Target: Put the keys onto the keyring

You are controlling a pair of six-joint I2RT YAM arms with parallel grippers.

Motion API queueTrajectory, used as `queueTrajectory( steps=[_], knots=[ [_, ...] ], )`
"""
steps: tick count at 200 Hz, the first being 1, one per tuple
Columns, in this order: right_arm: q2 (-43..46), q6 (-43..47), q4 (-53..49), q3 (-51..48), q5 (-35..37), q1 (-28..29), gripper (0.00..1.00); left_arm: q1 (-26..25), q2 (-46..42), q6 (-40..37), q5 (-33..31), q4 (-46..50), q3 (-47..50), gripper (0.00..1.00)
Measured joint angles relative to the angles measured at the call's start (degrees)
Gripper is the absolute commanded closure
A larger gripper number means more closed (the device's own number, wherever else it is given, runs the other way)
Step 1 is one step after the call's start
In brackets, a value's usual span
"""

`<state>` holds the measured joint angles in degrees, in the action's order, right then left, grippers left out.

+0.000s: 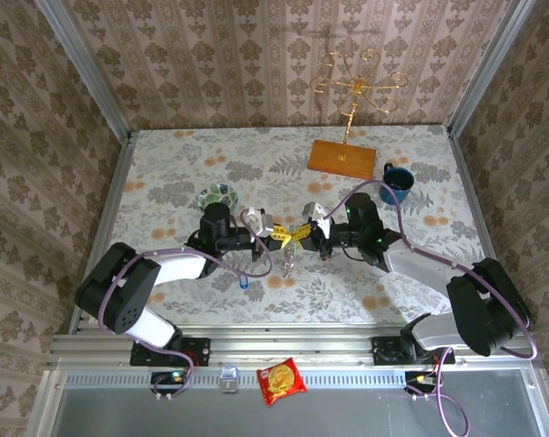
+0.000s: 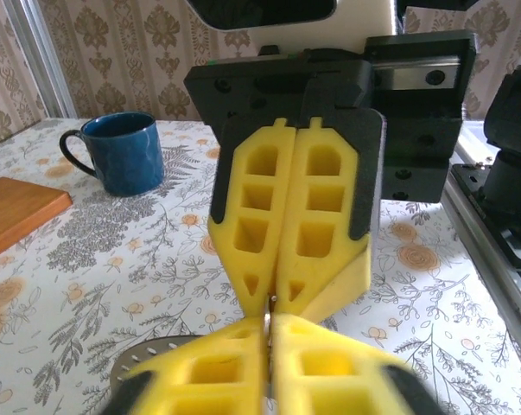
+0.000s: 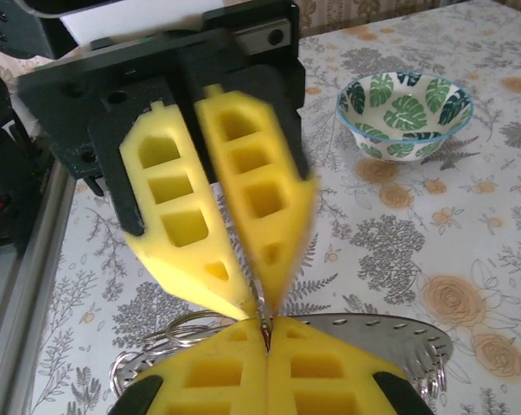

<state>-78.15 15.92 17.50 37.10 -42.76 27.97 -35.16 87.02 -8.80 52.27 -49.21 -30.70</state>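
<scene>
Bit worried about left claw (image 1: 289, 237), slightly open, and right claw (image 1: 305, 234), pinched shut, tip to tip on one metal sliver (image 3: 263, 316) mid-frame: could tug unevenly and let the keyring (image 1: 290, 262) just below slip free.

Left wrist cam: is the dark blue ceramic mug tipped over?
No, the dark blue ceramic mug stands upright on its base, mouth up, handle pointing left in that view.
</scene>
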Motion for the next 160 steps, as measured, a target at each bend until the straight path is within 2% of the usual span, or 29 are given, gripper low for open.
queueTrajectory(
  steps=[37, 77, 121, 139, 160],
  knots=[
    [-0.5, 4.2, -8.3, 3.3, 0.5, 0.3, 1.00, 0.3, 0.0, -2.6, -0.2, 5.1, -1.3, 0.78],
    [-1.0, 11.0, -21.5, 10.0, 4.8, 1.6, 1.00, 0.4, -0.3, -10.3, -0.2, 18.0, -6.8, 0.79],
    [-2.1, 16.1, -31.8, 16.4, 9.0, 4.0, 1.00, 0.3, -3.0, -21.8, -0.7, 36.9, -12.6, 0.91],
    [-3.2, 17.2, -33.9, 18.0, 10.0, 4.8, 1.00, 0.3, -3.1, -24.5, -0.8, 41.0, -13.6, 1.00],
    [-3.3, 17.4, -34.7, 18.3, 10.3, 5.2, 0.98, 0.3, -3.2, -25.6, -0.6, 42.5, -13.7, 1.00]
  ],
)
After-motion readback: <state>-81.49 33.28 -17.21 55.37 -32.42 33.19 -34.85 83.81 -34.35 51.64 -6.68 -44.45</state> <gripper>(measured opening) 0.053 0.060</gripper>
